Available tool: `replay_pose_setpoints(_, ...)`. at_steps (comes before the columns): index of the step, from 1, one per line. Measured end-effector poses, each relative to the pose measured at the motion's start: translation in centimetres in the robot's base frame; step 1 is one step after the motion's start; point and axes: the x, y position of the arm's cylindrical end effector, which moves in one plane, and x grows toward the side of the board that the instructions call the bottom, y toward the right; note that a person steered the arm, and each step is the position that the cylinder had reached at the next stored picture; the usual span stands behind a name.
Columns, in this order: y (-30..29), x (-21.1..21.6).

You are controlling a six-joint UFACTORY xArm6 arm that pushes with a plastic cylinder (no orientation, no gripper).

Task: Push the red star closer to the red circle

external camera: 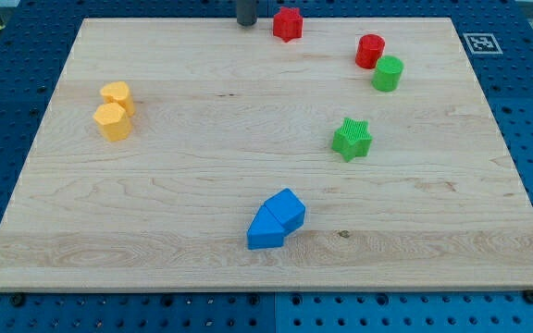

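Red and small, the star [287,23] sits at the surface's [202,176] top edge, about twelve o'clock from the board's centre. It looks light, rigid and likely to slide easily on the smooth wood, though its points may make it spin; push its flat left flank. The red circle [370,50] lies at its four o'clock, touching a green cylinder [388,73]. There is no hand, nothing held: my tip [248,24] stands just beside the star at nine o'clock, apart from it.

a wooden board [202,166] carries red, green, yellow and blue blocks, scattered.
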Motion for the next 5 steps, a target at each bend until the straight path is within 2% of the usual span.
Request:
replay_pose_setpoints(3,4.2,3.0)
replay_pose_setpoints(5,7.3,2.7)
